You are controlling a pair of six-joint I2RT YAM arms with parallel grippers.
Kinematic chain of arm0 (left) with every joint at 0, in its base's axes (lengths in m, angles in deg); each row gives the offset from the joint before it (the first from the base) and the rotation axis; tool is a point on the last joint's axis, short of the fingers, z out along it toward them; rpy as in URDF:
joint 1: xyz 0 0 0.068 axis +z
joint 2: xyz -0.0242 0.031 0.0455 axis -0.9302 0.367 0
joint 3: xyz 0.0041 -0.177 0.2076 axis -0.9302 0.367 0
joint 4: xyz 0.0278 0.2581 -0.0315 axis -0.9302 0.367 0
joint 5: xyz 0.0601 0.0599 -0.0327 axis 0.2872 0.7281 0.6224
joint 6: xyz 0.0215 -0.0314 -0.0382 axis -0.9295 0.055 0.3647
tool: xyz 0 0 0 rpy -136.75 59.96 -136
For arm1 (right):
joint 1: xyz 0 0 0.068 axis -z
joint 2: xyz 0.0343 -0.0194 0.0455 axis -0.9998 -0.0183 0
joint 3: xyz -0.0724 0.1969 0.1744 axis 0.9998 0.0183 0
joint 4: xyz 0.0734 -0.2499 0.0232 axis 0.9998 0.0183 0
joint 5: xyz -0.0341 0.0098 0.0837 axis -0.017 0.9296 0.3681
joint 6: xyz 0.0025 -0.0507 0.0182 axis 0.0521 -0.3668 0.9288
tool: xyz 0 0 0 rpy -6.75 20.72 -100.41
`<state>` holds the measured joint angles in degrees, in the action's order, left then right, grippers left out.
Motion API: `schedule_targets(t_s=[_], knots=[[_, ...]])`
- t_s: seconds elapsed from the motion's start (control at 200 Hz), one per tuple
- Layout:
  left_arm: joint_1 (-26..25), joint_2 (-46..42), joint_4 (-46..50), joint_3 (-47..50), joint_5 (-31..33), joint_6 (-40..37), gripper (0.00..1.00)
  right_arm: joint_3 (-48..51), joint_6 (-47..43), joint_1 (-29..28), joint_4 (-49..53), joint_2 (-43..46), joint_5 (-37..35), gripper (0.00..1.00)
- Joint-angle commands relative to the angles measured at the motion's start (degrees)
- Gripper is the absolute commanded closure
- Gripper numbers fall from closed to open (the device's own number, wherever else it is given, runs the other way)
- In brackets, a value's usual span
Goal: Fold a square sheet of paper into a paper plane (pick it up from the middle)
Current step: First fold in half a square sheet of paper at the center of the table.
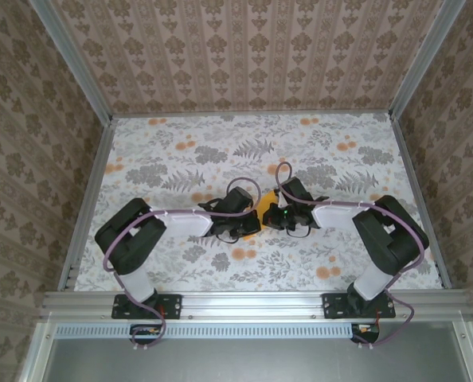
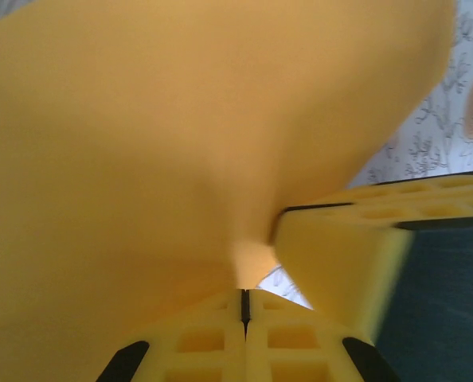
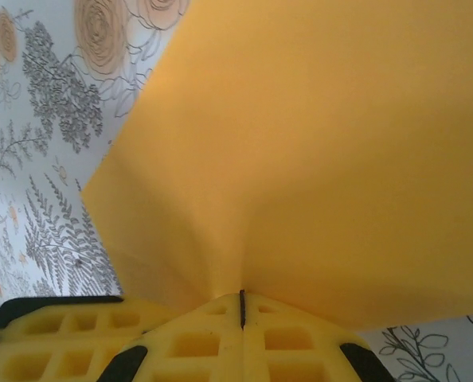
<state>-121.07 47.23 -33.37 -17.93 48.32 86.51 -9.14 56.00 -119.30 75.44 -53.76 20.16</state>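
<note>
The left gripper (image 2: 243, 298) and right gripper (image 3: 242, 301), side by side, both pinch the square sheet of paper (image 3: 316, 143) fanning ahead.

The bench (image 1: 181, 143) has a white top printed with grey leaves and orange flowers. An orange flower print (image 1: 240, 254) sits just nearer than the left claw (image 1: 255, 213); a grey fern print (image 1: 252, 149) spreads beyond it.

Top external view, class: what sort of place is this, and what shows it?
Probably a robot test booth: wallpapered panels in an aluminium frame enclose a floral-covered table, with the left arm and right arm bolted along its near rail.
</note>
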Motion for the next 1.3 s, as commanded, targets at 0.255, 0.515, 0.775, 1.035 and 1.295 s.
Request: schedule_targets(t_s=[0.255, 0.515, 0.775, 1.035, 1.295], knots=[[-0.43, 3.41, 0.07, -2.26, -1.63, -0.21, 1.0, 1.18, 0.78, 0.47, -2.48, -3.56, 1.54, 1.0], [-0.48, 3.86, 2.13, -3.07, -0.77, -1.45, 1.0, 1.89, 0.21, 0.64, -2.47, -3.79, 2.18, 1.0], [-0.57, 4.46, 5.78, -0.85, -1.28, 0.41, 1.0, 2.69, -1.43, 1.9, -3.11, -4.45, 2.38, 1.0], [-0.21, 3.61, 8.61, 3.2, -1.69, 3.42, 1.0, 3.8, -3.22, 6.0, -5.22, -5.04, 2.73, 1.0], [0.02, 3.55, 8.79, 4.68, -1.95, 4.17, 1.0, 2.11, -5.67, 11.45, -4.84, -6.56, 3.33, 1.0]])
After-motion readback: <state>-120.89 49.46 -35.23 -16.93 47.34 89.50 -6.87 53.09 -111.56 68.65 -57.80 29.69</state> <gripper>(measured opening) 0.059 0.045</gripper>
